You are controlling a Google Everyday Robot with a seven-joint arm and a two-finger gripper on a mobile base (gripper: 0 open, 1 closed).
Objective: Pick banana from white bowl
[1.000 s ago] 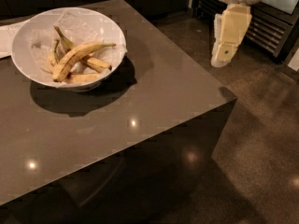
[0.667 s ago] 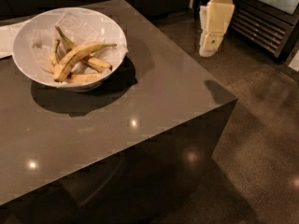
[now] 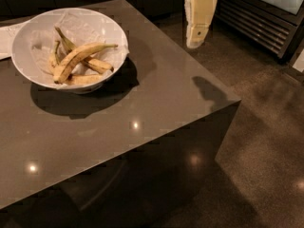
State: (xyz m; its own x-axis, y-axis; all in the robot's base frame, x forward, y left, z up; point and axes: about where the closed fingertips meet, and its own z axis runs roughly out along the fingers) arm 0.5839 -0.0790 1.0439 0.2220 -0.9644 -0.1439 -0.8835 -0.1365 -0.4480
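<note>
The white bowl [image 3: 28, 32] stands at the back left of the dark table, lined with crumpled white paper. The banana [image 3: 78, 58], the largest one, lies on top of several thinner, browner bananas inside the bowl, its thin stem pointing right. My gripper [image 3: 194, 41] hangs at the top of the view, above the table's right edge, well to the right of the bowl and apart from it. It holds nothing.
The dark table [image 3: 142, 127] ends in a corner at the right, with polished floor beyond. A metal cabinet with a slatted grille [image 3: 266, 23] stands at the back right. A white sheet [image 3: 5, 39] lies at the left edge behind the bowl.
The gripper has moved left, from beyond the table's right side to above its right edge, nearer the bowl. The bowl and bananas have not moved.
</note>
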